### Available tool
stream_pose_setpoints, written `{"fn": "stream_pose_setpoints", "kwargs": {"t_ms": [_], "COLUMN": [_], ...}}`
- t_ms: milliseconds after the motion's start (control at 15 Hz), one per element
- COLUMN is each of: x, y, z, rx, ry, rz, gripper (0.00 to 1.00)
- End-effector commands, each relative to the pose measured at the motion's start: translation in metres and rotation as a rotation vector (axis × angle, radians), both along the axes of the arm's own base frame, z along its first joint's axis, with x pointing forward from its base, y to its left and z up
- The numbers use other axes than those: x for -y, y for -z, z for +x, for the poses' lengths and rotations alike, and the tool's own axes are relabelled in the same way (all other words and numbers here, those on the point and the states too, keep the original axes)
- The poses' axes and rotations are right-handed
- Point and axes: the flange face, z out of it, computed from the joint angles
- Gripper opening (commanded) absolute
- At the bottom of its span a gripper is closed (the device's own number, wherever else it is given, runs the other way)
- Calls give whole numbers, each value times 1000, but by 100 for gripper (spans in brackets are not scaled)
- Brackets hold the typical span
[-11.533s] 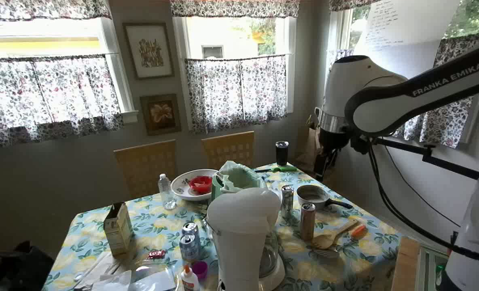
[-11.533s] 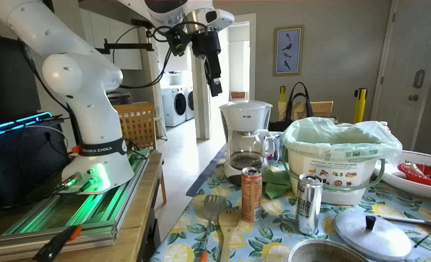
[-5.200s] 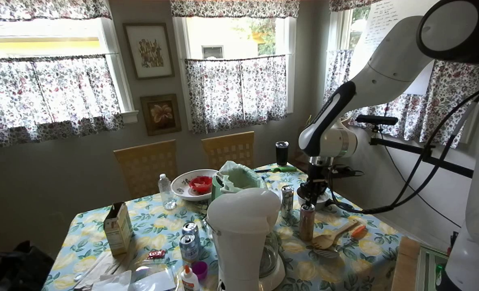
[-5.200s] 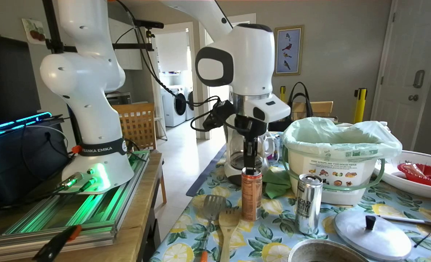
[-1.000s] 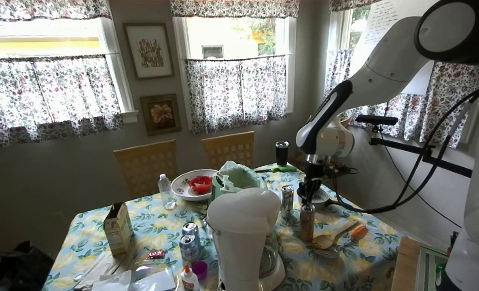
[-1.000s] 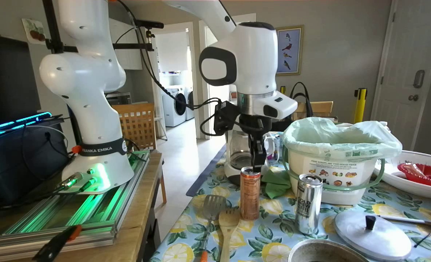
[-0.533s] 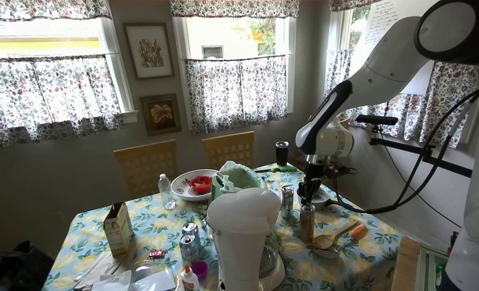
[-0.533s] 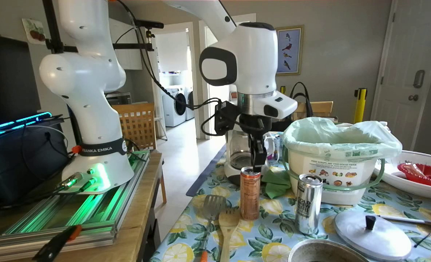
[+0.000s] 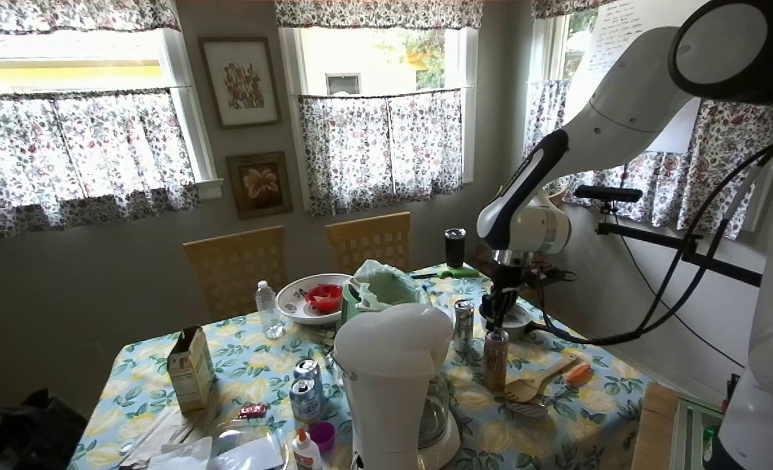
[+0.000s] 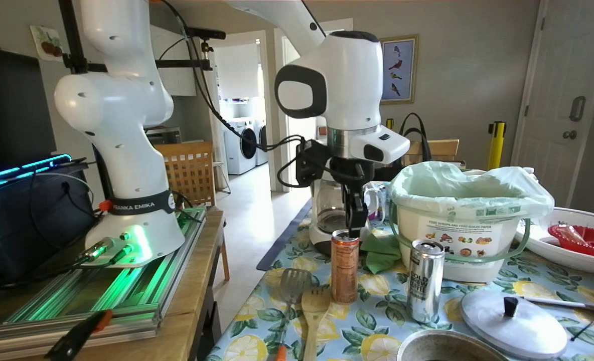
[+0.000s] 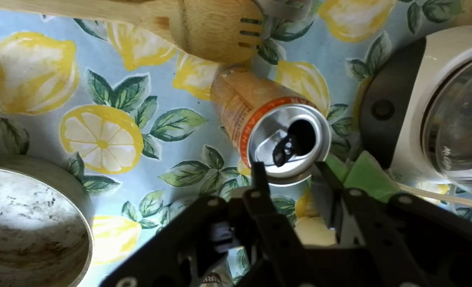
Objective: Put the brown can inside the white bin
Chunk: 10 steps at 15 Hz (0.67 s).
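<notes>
Holds gripper [image 11: 291, 169] spread at orange-brown bev. can [image 11: 266, 115], ctr. of wrist view, prob. to straddle & lift to food-scraps bin [image 10: 457, 238].

There are four cans [image 10: 344, 273], one bin [image 10: 467, 238] and one coffee maker [image 9: 386, 385].

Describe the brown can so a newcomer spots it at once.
Find the white coffee maker on the lemon tablecloth. Near it, by the pronged wooden spoon, stands the brown can. Its orange-brown sides set it apart from the silver can.
</notes>
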Motion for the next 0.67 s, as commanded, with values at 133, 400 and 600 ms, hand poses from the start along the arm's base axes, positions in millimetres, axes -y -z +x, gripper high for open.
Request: {"fn": "stream_pose_setpoints", "kwargs": {"t_ms": [133, 400, 600], "x": [0, 0, 0], "y": [4, 6, 7], "z": [0, -2, -3], "rx": [7, 3, 1], "ry": [-17, -22, -26], "rz": [16, 19, 20], "gripper": [36, 35, 33]}}
